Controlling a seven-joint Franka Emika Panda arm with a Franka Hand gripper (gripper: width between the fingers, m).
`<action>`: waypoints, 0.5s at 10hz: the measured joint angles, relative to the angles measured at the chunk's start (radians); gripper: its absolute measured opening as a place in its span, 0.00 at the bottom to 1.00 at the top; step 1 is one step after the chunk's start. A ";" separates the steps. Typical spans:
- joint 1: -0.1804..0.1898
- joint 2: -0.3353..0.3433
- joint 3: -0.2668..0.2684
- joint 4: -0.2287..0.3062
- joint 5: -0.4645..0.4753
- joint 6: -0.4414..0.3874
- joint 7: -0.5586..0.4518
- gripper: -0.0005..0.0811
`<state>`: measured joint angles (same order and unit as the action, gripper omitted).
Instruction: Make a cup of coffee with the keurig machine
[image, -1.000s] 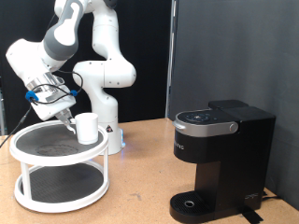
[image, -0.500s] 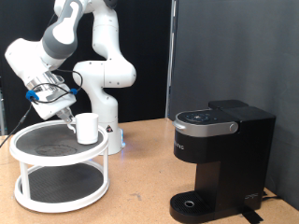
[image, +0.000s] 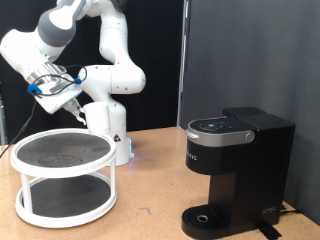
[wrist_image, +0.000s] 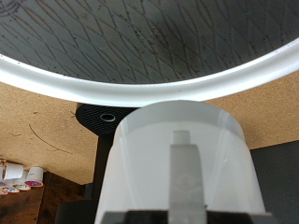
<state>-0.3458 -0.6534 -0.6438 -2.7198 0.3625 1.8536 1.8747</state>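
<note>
My gripper (image: 76, 104) is at the exterior view's upper left, shut on the handle of the small white cup (image: 95, 115), and holds it in the air above the round white two-tier rack (image: 62, 172). The cup is hard to tell from the white robot base behind it. In the wrist view the cup (wrist_image: 149, 159) fills the lower half, with its handle standing out from its wall. The black keurig machine (image: 235, 170) stands at the exterior view's right with its lid down. Its round drip base (image: 207, 218) is bare and also shows in the wrist view (wrist_image: 110, 119).
The rack's top tier has a dark mesh surface (wrist_image: 140, 37) inside a white rim (wrist_image: 56, 79). The robot's white base (image: 110, 125) stands behind the rack. A few small white pods (wrist_image: 21, 175) lie on the wooden table (image: 150, 200).
The gripper has lifted the cup off the rack's top tier and moved up. The rack's top is now bare.
</note>
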 joint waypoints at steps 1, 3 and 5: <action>0.000 0.000 0.000 -0.004 0.002 0.011 -0.001 0.01; 0.001 0.000 0.014 -0.023 0.012 0.023 0.023 0.01; 0.021 -0.002 0.073 -0.069 0.100 0.121 0.067 0.01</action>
<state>-0.3253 -0.6555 -0.5706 -2.7892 0.4622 1.9750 1.9420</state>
